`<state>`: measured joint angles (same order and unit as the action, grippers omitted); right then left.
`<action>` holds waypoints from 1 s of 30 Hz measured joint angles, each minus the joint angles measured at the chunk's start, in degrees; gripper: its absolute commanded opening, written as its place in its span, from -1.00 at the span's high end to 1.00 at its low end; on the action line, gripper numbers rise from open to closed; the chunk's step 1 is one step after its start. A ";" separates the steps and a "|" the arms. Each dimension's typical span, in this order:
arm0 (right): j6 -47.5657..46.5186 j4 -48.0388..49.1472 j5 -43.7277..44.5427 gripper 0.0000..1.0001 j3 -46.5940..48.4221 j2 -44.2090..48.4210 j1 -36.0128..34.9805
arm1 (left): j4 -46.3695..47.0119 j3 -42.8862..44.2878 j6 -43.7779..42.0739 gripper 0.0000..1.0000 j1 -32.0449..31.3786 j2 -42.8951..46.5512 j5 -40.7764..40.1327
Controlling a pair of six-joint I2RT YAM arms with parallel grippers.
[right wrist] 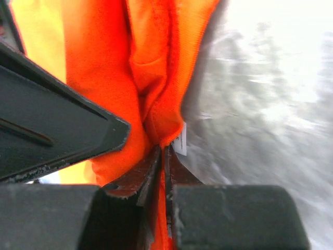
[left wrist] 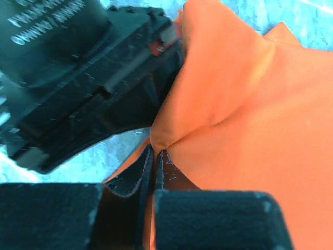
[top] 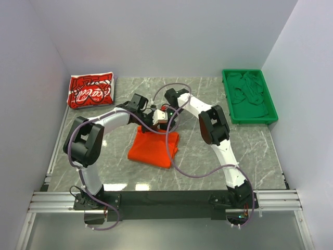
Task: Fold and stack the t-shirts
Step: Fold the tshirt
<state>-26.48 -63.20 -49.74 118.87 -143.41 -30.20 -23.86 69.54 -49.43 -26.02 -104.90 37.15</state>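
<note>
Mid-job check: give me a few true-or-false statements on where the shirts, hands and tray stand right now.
1. The left hand and right hand are both shut on the orange t-shirt. True.
2. The red t-shirt lies stacked on the orange one. False: it lies apart, at the far left corner of the table.
3. The green tray stands at the far right. True.
4. The tray is empty. False: green items lie in it.

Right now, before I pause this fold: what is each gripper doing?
Left gripper: shut on the orange t-shirt.
Right gripper: shut on the same orange t-shirt.
</note>
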 measured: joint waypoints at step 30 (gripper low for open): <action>6.27 0.09 6.60 0.00 -8.48 12.59 8.41 | -18.38 13.97 2.29 -0.07 13.97 -6.40 8.20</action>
<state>-20.21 -63.11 -43.13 110.39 -130.82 -21.78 -42.24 83.50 -47.13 -12.05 -111.31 45.34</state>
